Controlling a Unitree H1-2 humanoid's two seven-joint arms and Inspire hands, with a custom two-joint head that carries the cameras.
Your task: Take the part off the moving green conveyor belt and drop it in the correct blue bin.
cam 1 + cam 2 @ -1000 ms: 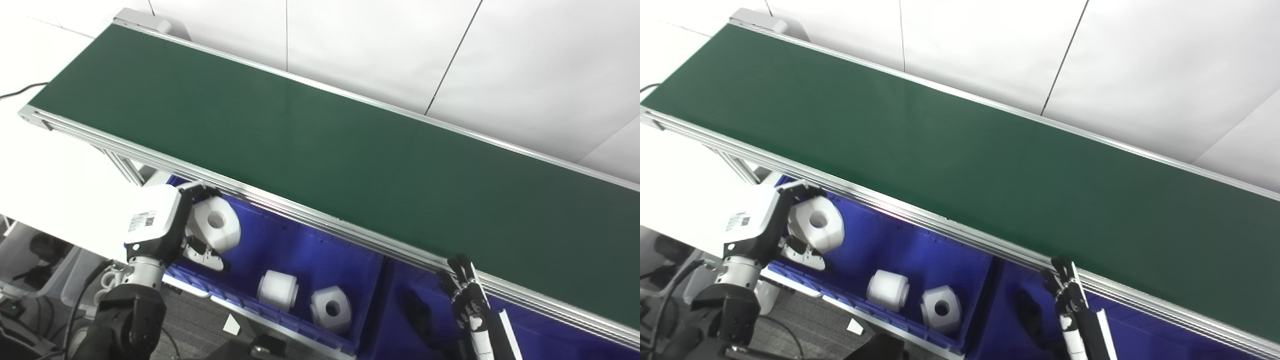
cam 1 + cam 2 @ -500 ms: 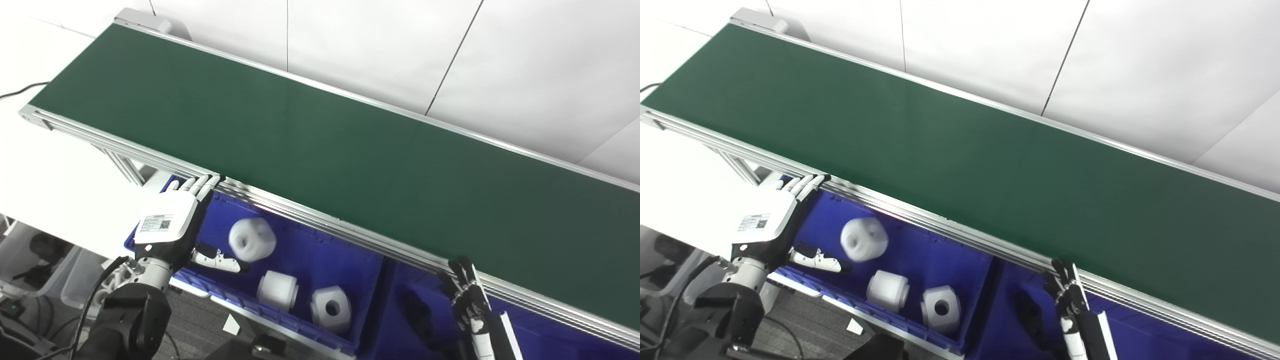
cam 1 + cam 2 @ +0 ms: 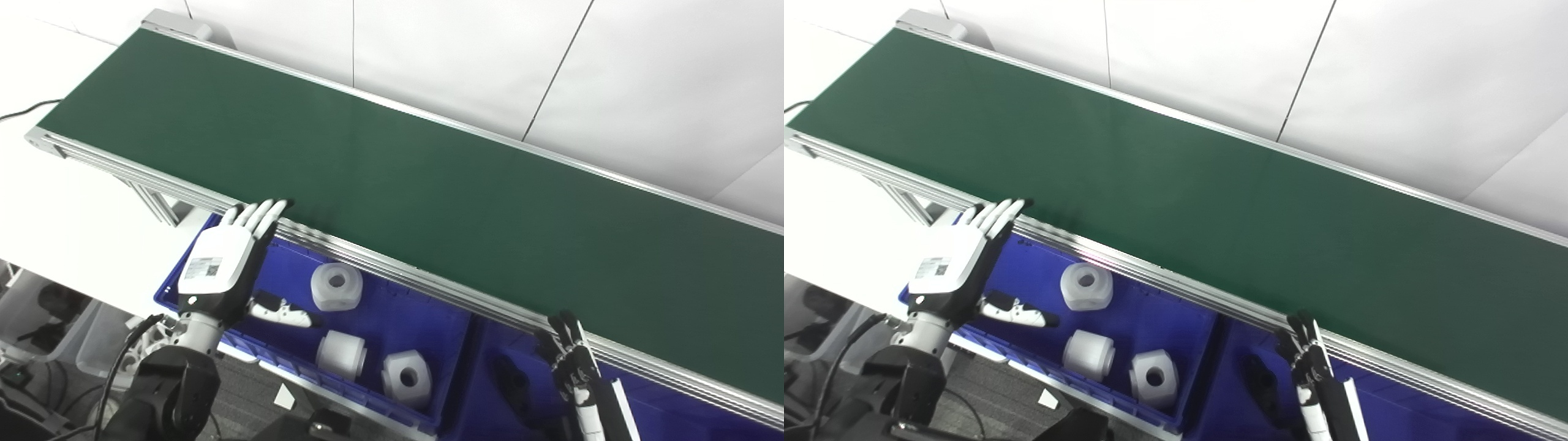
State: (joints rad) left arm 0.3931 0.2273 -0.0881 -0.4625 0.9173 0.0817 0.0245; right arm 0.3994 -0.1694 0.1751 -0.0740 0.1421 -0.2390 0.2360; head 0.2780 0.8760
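Far wall of the left blue bin (image 3: 367, 306) hidden under the conveyor belt (image 3: 392, 165) frame, right bin (image 3: 674, 410) beside it cut by the bottom edge, right hand (image 3: 569, 361) mostly cropped, grasp unreadable.

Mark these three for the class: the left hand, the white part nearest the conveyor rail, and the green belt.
left hand (image 3: 217, 269), left eye view, back of the hand.
white part nearest the rail (image 3: 336, 286), left eye view, its holed face.
green conveyor belt (image 3: 392, 177), left eye view, bare belt surface.

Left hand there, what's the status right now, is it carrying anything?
Left hand open, empty, over blue bin. White part lying in bin beside two others. Right hand idle at belt edge. Conveyor belt bare, nothing blocking.
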